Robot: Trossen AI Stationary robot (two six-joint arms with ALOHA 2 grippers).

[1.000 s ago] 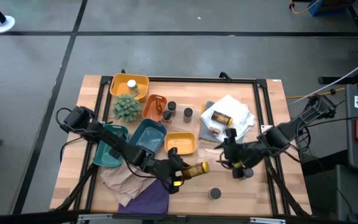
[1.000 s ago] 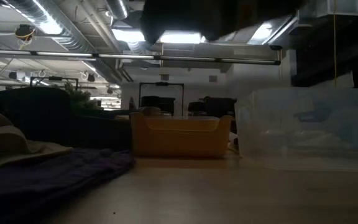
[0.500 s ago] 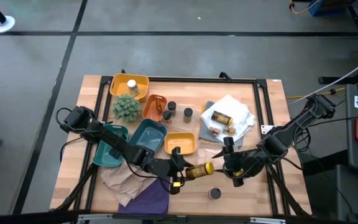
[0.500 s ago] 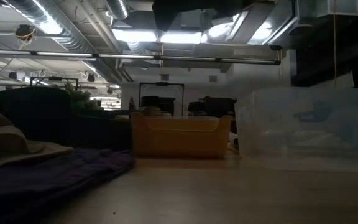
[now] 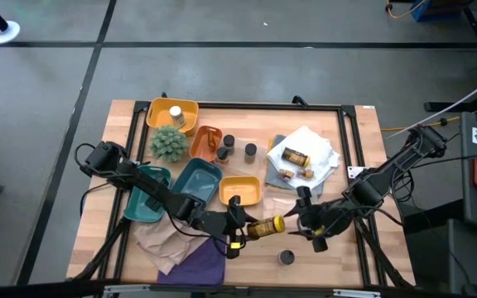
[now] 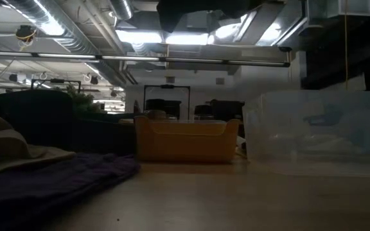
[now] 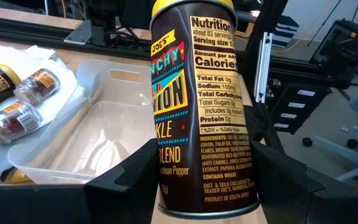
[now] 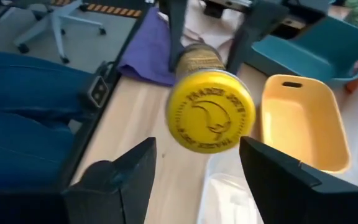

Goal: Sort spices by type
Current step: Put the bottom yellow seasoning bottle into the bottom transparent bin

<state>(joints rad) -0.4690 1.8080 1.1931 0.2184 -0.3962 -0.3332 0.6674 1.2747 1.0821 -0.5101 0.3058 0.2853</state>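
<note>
A dark brown spice jar with a yellow lid (image 5: 263,225) is in my left gripper (image 5: 243,225), shut on it over the table's near middle. The label shows in the left wrist view (image 7: 197,106). My right gripper (image 5: 305,220) is open just right of the jar. In the right wrist view its fingers stand either side of the yellow lid (image 8: 211,118) without touching. A dark-lidded jar (image 5: 286,258) stands on the table near the front edge. More jars lie on a white cloth (image 5: 292,157). Three dark jars (image 5: 238,146) stand by the orange tray. My left gripper pinches the jar's base end (image 7: 197,193) between its two fingers (image 7: 129,180), one on each side of the label. The fingers come level from the table's left and lie along the jar. The jar is lifted clear, lying level with its yellow lid (image 5: 278,223) pointing right.
A yellow tray (image 5: 172,112) with a pale-lidded jar, an orange tray (image 5: 207,142), two teal trays (image 5: 195,180) and a small yellow tray (image 5: 240,190) fill the left and middle. A spiky green plant (image 5: 169,142), beige cloth (image 5: 160,238) and purple cloth (image 5: 201,265) lie nearby.
My right gripper has moved a little toward the table's front edge, staying near the yellow lid of the jar my left gripper holds. The left gripper has kept the jar in about the same place.
</note>
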